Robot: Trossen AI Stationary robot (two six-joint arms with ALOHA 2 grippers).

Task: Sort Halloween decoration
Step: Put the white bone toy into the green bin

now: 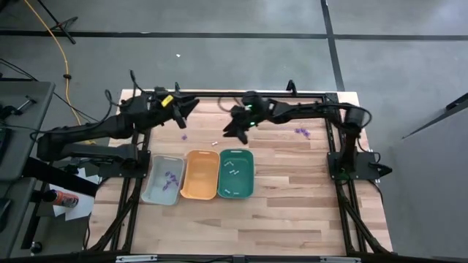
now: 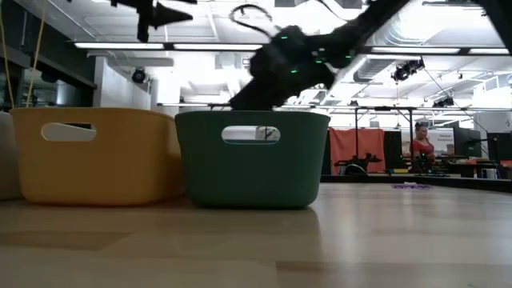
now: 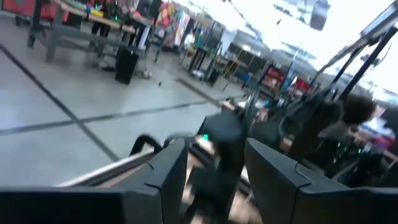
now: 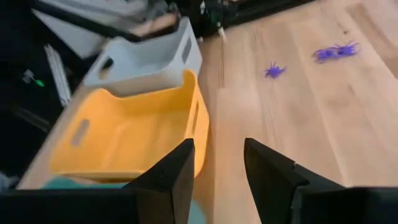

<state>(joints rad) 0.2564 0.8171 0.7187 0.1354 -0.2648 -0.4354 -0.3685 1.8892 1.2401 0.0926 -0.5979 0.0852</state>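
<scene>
My right gripper (image 4: 217, 168) hangs open and empty just beyond the far rim of the teal tray (image 1: 235, 173), slanting down. White stick pieces (image 1: 234, 166) lie in the teal tray and purple pieces (image 1: 172, 178) in the grey tray (image 1: 162, 188). The orange tray (image 4: 134, 134) stands between those two. Loose purple pieces lie on the table at the far left (image 4: 273, 70) and far right (image 1: 302, 132), and one white piece (image 1: 213, 143) lies beyond the orange tray. My left gripper (image 1: 191, 104) is open, held level high over the far left.
The three trays stand side by side on the wooden table (image 1: 292, 204), with bare wood near and right of them. The black frame rail (image 1: 219, 95) runs along the far edge. A person (image 2: 420, 144) is far back in the room.
</scene>
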